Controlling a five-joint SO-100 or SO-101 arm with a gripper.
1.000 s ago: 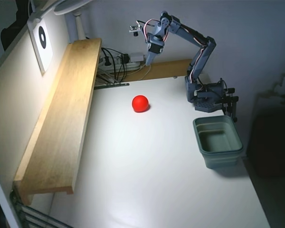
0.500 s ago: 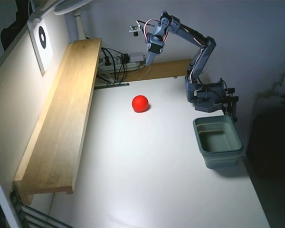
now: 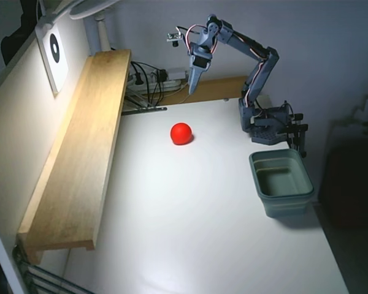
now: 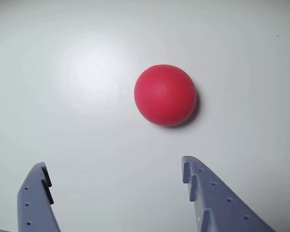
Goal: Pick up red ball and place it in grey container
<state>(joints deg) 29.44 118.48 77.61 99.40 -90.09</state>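
Note:
The red ball [image 3: 181, 133] lies on the white table [image 3: 190, 220], toward the back. My gripper [image 3: 192, 89] hangs well above the table behind the ball and points down. In the wrist view the ball [image 4: 165, 94] sits beyond my gripper [image 4: 113, 169], slightly right of centre; the two blue-grey fingers [image 4: 201, 188] stand wide apart with nothing between them, so it is open. The grey container [image 3: 286, 205] stands empty at the table's right edge, near the arm's base.
A long wooden shelf [image 3: 80, 147] runs along the left wall. Cables and a power strip [image 3: 148, 78] lie at the back left. The arm's base [image 3: 267, 125] is clamped just behind the container.
In the fixed view the gripper's tip reaches a little lower than before. The ball and the container have not moved.

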